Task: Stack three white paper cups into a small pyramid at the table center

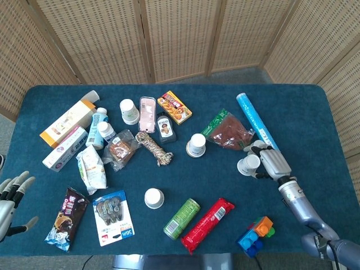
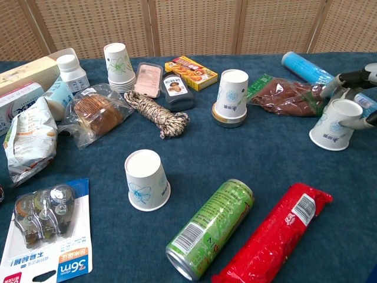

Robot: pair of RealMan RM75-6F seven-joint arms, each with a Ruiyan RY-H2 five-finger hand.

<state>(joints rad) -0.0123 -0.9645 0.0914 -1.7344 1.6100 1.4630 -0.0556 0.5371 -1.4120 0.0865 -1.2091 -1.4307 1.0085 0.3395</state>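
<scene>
Three white paper cups stand upside down on the blue table (image 1: 315,118). One cup (image 1: 153,198) (image 2: 146,180) is near the front middle. A second (image 1: 196,144) (image 2: 231,94) sits on a round tin at the centre. The third cup (image 1: 248,165) (image 2: 334,124) is at the right, slightly tilted, and my right hand (image 1: 271,162) (image 2: 358,82) grips it, with fingers on both of its sides. My left hand (image 1: 12,194) hovers open off the front left corner, holding nothing.
A stack of cups (image 1: 129,111) stands at the back left among boxes, bottles and snack bags. A brown packet (image 1: 227,130) and a blue tube (image 1: 254,120) lie behind the gripped cup. A green can (image 1: 181,218), a red packet (image 1: 207,224) and toy bricks (image 1: 256,235) lie in front.
</scene>
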